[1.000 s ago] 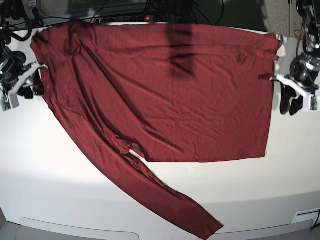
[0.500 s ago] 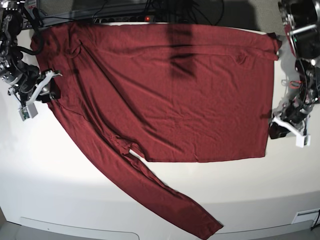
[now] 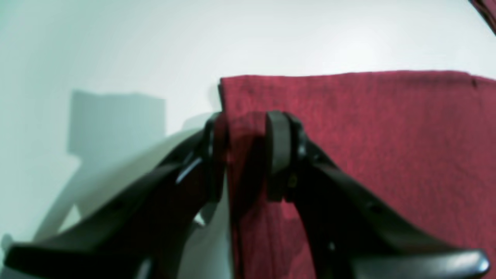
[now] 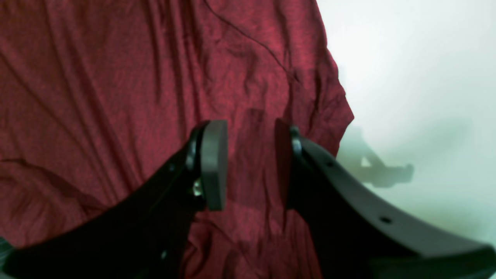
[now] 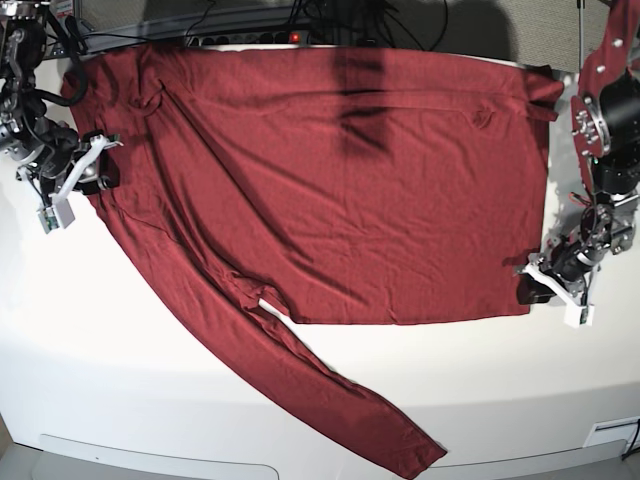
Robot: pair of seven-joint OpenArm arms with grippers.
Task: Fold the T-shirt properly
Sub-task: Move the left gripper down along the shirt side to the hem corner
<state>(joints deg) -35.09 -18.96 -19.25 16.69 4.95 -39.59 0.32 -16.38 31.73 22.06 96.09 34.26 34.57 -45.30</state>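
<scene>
The T-shirt [image 5: 350,200], dark red and long-sleeved, lies spread flat on the white table [image 5: 150,380], with one sleeve [image 5: 330,400] running toward the front edge. My left gripper [image 5: 528,290] is at the shirt's front right corner. In the left wrist view [image 3: 246,151] its jaws are a little apart and straddle the shirt's [image 3: 387,155] side edge, one finger on the table, one on the cloth. My right gripper [image 5: 103,172] is at the shirt's left edge. In the right wrist view [image 4: 250,162] it is open well above wrinkled cloth [image 4: 97,77].
Cables and dark equipment [image 5: 250,25] run along the back edge of the table. A dark shadow band [image 5: 360,100] falls across the shirt's upper middle. Bare white table shows in front of the shirt and to both sides.
Both grippers came in from beside the table to the shirt's edges. The left one moved forward to the front right corner; the right one reached the left edge and shifted slightly back.
</scene>
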